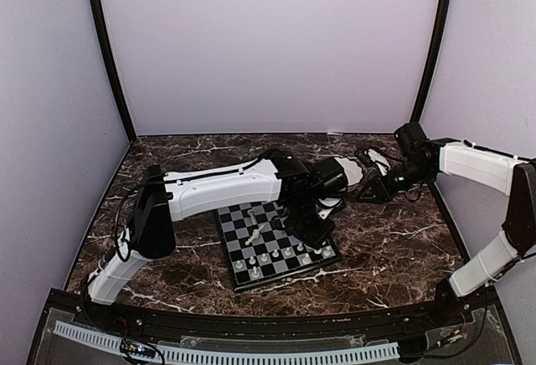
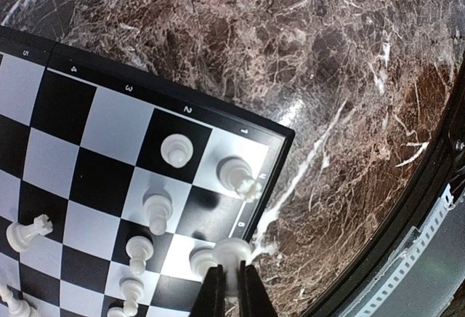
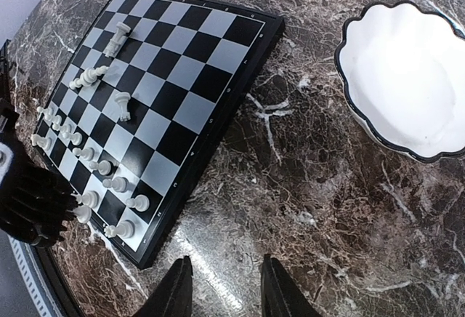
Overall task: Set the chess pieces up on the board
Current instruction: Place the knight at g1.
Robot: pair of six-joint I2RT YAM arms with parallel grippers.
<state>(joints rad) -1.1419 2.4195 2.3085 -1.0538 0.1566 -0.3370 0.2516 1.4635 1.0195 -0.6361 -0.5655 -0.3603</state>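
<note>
The black and silver chessboard (image 1: 276, 244) lies on the marble in front of the arms and also shows in the right wrist view (image 3: 218, 62). Several cream-white chess pieces (image 1: 276, 258) stand in rows along its near edge, and a few lie loose mid-board (image 3: 94, 77). My left gripper (image 2: 231, 281) is shut on a white piece (image 2: 232, 253) and holds it just above the board's near edge, beside a standing pawn (image 2: 203, 262) and close to the corner piece (image 2: 236, 175). My right gripper (image 3: 221, 288) is open and empty over bare marble, right of the board.
A white scalloped bowl (image 3: 407, 77) with a dark rim sits on the marble behind and right of the board, near the right gripper. The table's raised near rim (image 2: 407, 259) runs close to the board's corner.
</note>
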